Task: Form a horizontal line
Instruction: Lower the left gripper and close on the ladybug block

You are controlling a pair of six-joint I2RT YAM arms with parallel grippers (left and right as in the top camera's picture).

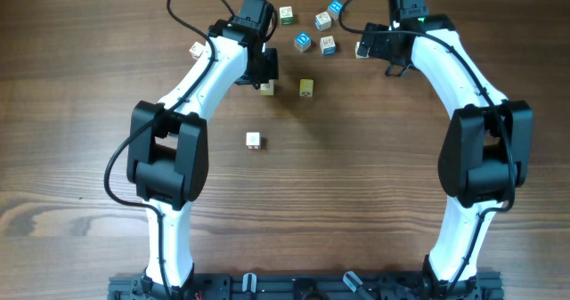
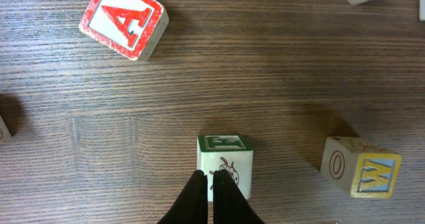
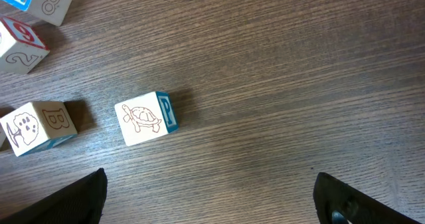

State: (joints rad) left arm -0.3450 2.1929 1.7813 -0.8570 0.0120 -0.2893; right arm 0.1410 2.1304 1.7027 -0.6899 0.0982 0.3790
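A cream cube with a ladybug and a green-edged F face (image 2: 226,163) lies on the table; in the overhead view it (image 1: 266,88) is just left of a yellow cube (image 1: 305,88), whose W and O faces show in the left wrist view (image 2: 362,165). My left gripper (image 2: 211,179) is shut and empty, its tips above the cream cube; it also shows in the overhead view (image 1: 265,74). My right gripper (image 3: 211,197) is open and empty, close to a cream turtle cube with a blue P side (image 3: 146,117), which also shows in the overhead view (image 1: 362,48).
A white cube with a red A (image 2: 123,19) lies apart, farther from the robot base (image 1: 254,140). Several blue- and green-faced cubes cluster at the far edge (image 1: 303,41), (image 1: 328,45), (image 1: 286,15). A cream B cube (image 3: 36,126) lies left of the turtle cube. One cube (image 1: 196,48) lies far left.
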